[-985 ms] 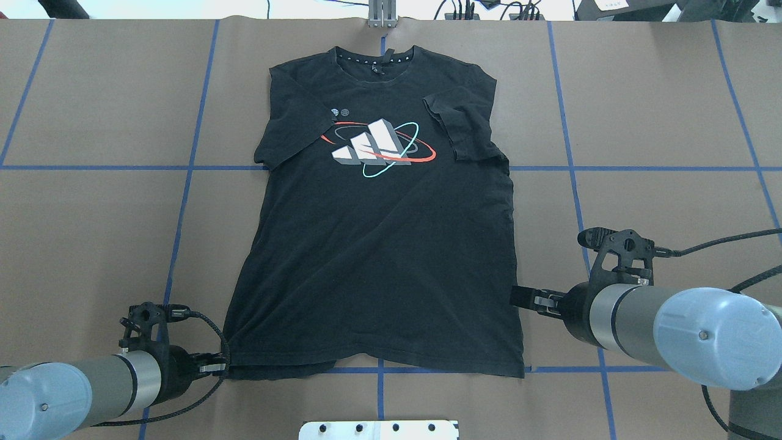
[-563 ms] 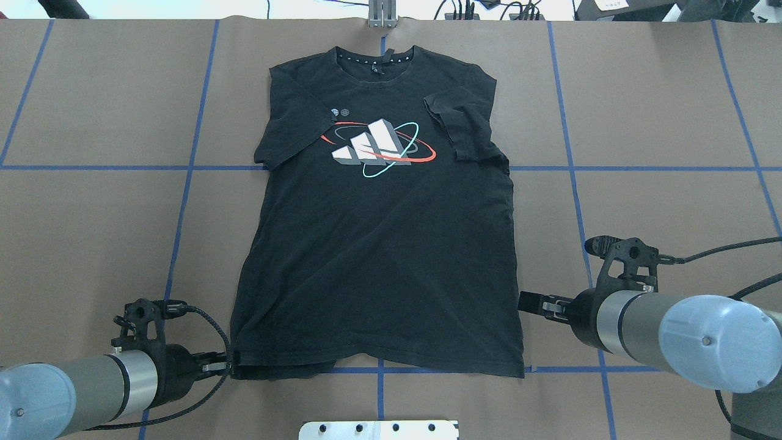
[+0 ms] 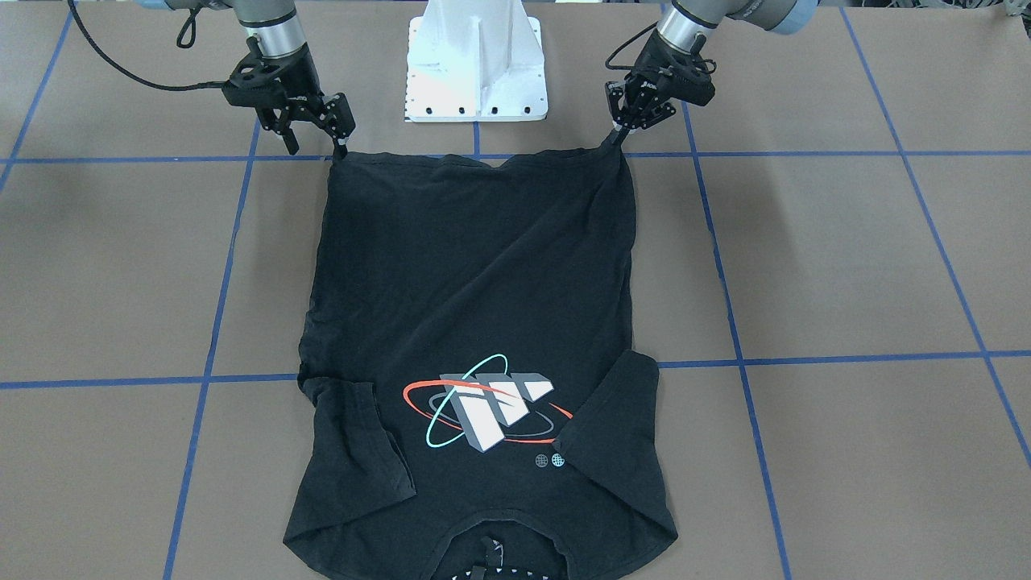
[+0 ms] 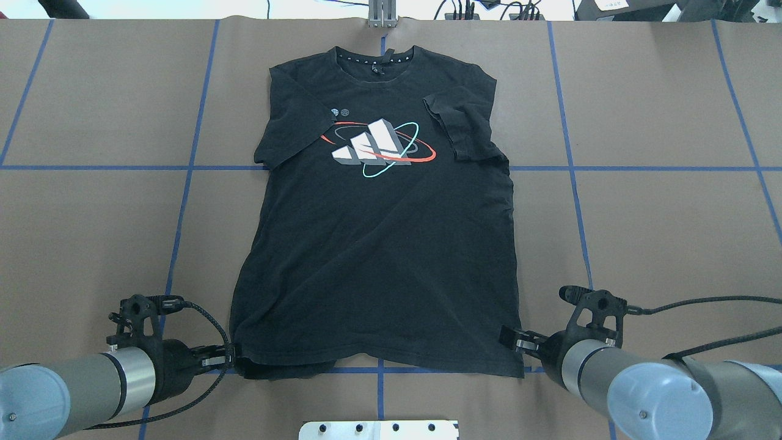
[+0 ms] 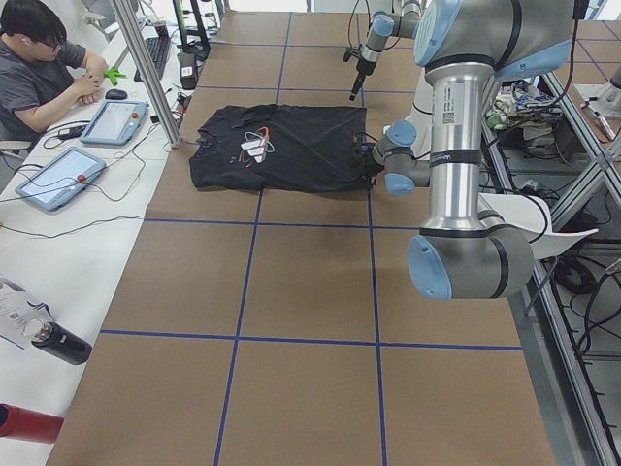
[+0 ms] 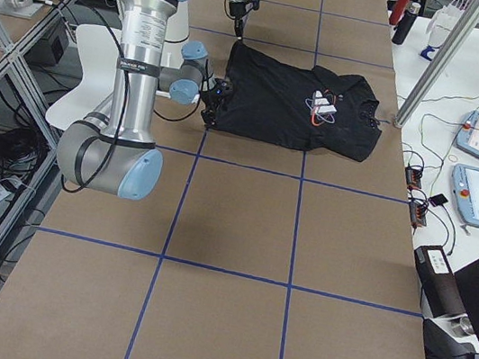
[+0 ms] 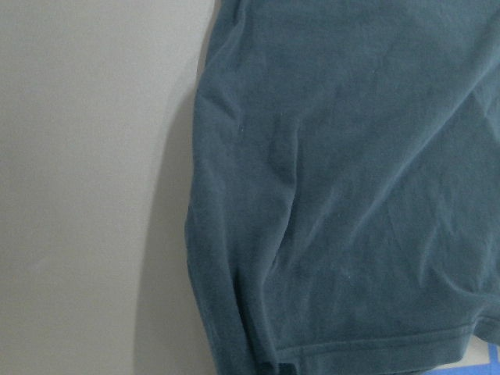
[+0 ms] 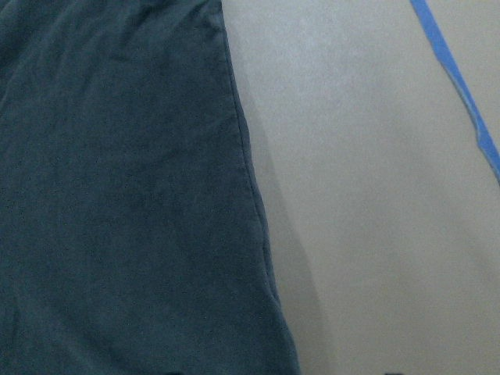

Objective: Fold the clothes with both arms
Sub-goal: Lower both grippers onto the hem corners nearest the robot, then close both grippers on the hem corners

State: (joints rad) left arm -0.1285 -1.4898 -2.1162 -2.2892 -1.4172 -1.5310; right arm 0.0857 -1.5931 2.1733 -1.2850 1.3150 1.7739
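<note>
Seen from my console, bare brown table [image 4: 660,110] lies open at 9 and 3 o'clock of the black shirt [image 4: 379,244]. At 6 o'clock the white base [image 4: 379,429] crowds the hem, flanked by the left gripper [image 4: 227,357] and right gripper [image 4: 507,337]. At 12 o'clock, a metal post [image 4: 382,15] and cables [image 4: 519,11] line the edge.

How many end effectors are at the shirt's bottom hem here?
2. The left end effector pinches one hem corner of the T-shirt; the right end effector, jaws apart, sits at the other corner. None hidden.
</note>
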